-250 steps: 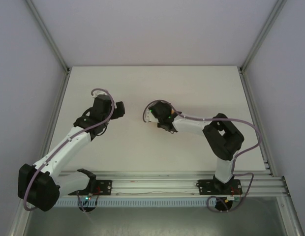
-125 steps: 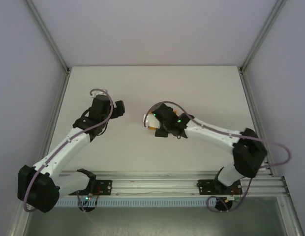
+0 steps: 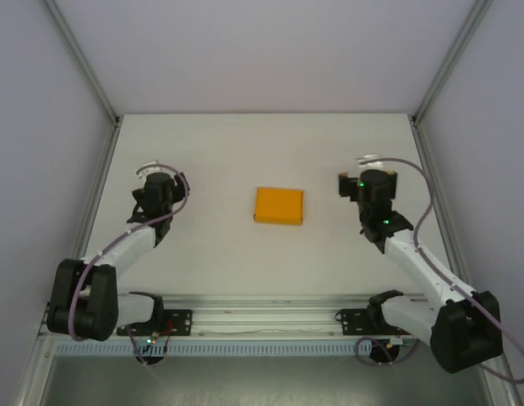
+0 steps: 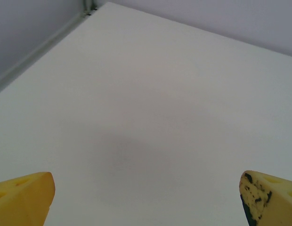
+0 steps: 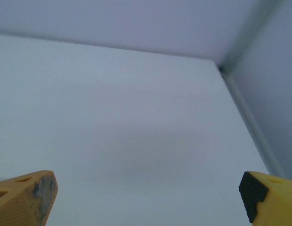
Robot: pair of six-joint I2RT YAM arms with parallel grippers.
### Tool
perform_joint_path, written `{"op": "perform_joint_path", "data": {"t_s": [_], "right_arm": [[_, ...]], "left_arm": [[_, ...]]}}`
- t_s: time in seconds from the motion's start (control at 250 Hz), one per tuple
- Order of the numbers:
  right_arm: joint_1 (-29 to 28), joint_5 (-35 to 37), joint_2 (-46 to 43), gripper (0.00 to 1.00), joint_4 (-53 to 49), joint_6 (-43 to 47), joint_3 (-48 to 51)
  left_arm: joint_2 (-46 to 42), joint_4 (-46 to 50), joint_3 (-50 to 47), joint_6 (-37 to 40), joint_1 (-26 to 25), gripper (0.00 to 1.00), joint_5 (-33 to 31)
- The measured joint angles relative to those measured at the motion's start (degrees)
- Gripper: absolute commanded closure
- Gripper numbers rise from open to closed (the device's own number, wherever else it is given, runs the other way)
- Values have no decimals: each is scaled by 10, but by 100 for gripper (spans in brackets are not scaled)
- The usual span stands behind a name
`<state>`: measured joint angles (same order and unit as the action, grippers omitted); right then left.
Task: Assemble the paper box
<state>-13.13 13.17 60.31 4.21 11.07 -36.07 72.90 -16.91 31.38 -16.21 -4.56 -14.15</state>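
Left wrist view: the left gripper (image 4: 146, 202) is cut off by the lower edge, and its yellow fingertips (image 4: 24, 197) enter at the two bottom corners. Right wrist view: the right gripper (image 5: 148, 200) is cropped in the same way. Top view: the paper box (image 3: 279, 205) is too small to tell seams or flaps, its underside is hidden, and both grippers' fingers are too small and dark to make out.

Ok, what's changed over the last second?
The right gripper has come away from the paper box and swung out to the right side of the table, jaws open. The left gripper drew back to the left, also open. The box stays in about the same spot at the table's middle, now uncovered, with neither gripper touching it.
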Motion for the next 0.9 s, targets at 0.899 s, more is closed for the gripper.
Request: {"op": "perform_joint_path", "data": {"t_s": [0.899], "right_arm": [[129,-87,264,0,414,-115,146]], "left_arm": [[-6,-276,-109,127,32,0,63]]}}
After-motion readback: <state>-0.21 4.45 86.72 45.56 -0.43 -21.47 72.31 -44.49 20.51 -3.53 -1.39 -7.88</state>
